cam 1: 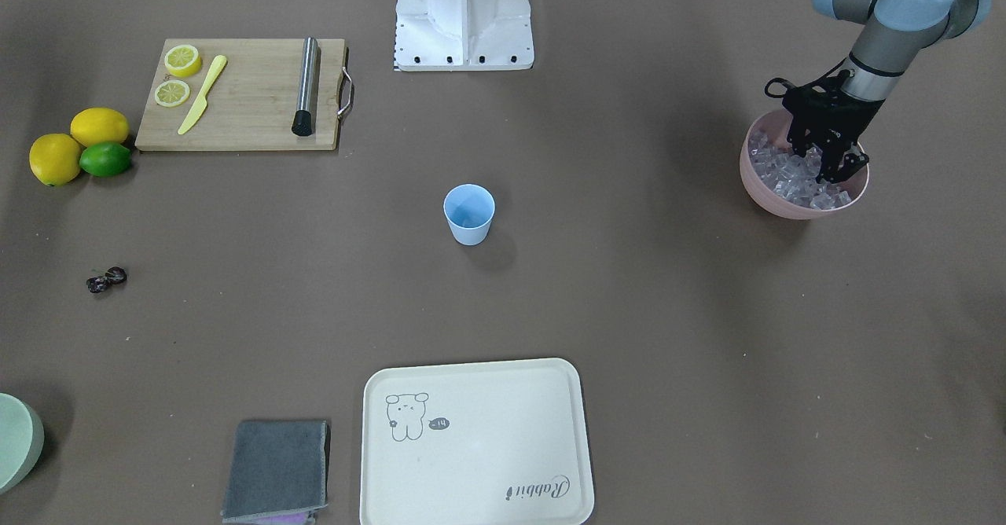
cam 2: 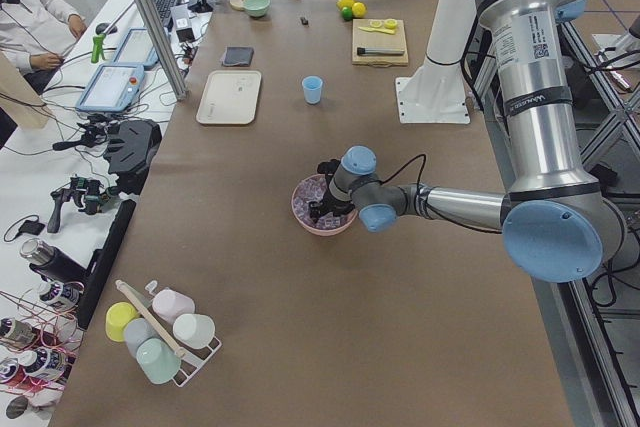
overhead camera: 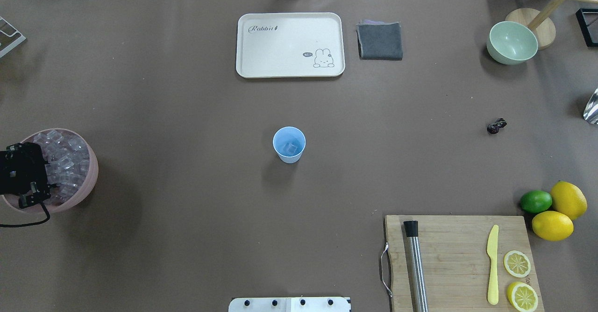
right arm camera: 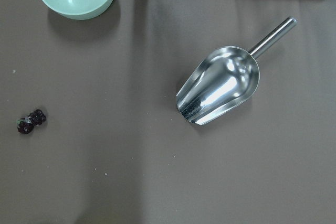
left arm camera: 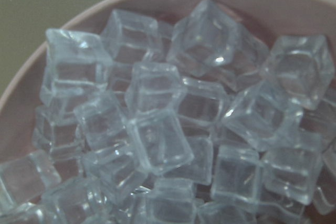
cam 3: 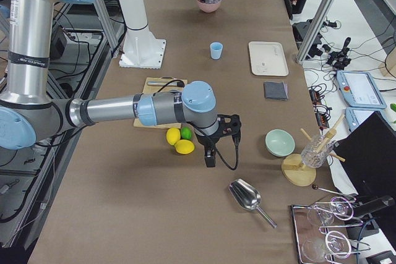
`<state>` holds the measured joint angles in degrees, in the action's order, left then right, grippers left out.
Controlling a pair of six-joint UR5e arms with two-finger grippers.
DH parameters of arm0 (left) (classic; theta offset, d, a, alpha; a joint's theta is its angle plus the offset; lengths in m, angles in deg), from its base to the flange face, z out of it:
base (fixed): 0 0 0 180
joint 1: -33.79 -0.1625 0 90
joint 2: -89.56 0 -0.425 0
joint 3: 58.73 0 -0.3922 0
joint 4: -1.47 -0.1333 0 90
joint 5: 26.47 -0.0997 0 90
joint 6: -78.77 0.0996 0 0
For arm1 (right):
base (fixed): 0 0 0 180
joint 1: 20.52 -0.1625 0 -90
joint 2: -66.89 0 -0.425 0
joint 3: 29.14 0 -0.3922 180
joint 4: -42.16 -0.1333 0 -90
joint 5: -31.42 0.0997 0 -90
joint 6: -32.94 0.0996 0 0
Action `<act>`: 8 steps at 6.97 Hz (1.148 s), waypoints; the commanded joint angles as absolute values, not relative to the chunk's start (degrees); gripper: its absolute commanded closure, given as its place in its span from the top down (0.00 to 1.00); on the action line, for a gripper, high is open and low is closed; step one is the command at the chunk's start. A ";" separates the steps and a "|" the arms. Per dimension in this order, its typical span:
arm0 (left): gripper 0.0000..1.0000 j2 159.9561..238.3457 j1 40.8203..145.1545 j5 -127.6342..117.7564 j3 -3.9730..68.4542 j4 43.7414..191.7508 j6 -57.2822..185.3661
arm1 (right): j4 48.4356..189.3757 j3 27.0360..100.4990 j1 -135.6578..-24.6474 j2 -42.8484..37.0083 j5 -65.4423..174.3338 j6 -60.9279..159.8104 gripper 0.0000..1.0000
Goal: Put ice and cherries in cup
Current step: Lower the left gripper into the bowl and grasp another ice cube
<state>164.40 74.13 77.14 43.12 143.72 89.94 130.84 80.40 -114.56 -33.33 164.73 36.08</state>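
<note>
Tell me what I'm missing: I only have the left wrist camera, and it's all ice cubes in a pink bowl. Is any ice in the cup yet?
Observer: Yes. The overhead view shows at least one ice cube inside the blue cup, which stands upright in the middle of the table.
Operator: And the cherries?
Observer: The cherries lie on the table on the robot's right, well apart from the cup.
Operator: Where's the right gripper?
Observer: The right gripper hangs above the table beside the lemons and lime. It's open.
</note>
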 commanded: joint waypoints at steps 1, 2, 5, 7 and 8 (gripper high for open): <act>0.07 164.35 74.66 77.50 43.49 143.76 89.93 | 130.84 80.46 -114.56 -33.31 164.75 36.10 1.00; 0.01 164.18 74.75 77.76 43.66 143.85 89.93 | 130.84 80.46 -114.56 -33.31 164.75 36.10 1.00; 0.00 163.47 78.15 83.35 46.29 143.76 89.41 | 130.84 80.46 -114.48 -33.22 164.75 36.10 1.00; 0.00 163.56 83.08 90.83 46.48 143.76 89.14 | 130.84 80.46 -114.48 -33.31 164.75 36.10 1.00; 0.00 163.56 85.10 94.17 46.56 143.85 87.84 | 130.84 80.46 -114.48 -33.31 164.84 36.10 1.00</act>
